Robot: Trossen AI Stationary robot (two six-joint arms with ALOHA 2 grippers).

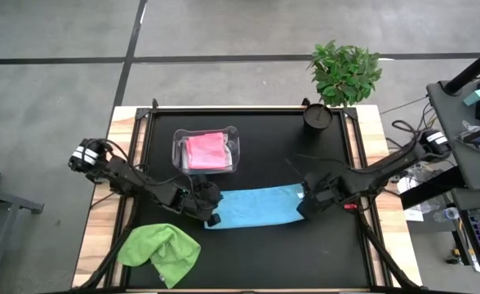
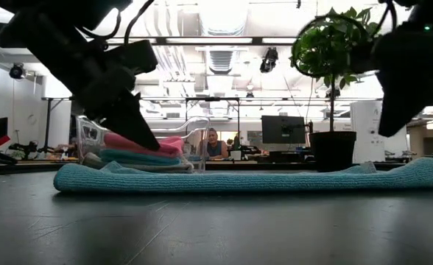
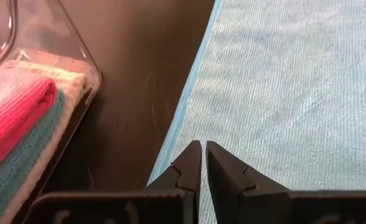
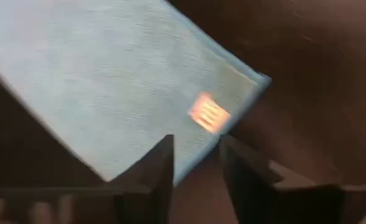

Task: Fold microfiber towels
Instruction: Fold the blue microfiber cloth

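A light blue microfiber towel (image 1: 256,206) lies folded into a long strip flat on the black mat; the low view shows the towel (image 2: 238,179) from its long side. My left gripper (image 1: 211,214) hangs slightly open just above the strip's left end, its fingertips (image 3: 203,149) clear of the cloth. My right gripper (image 4: 197,146) stands open over the strip's right end, near a corner with a small orange tag (image 4: 208,113), and nothing is between its fingers. In the low view both grippers (image 2: 146,141) (image 2: 392,126) hang above the towel.
A clear tub (image 1: 206,151) behind the strip holds a stack of folded towels, the pink one on top (image 3: 15,112). A crumpled lime green towel (image 1: 160,251) lies at the near left corner. A dark pot (image 1: 317,116) with a plant (image 1: 346,72) stands at the far right.
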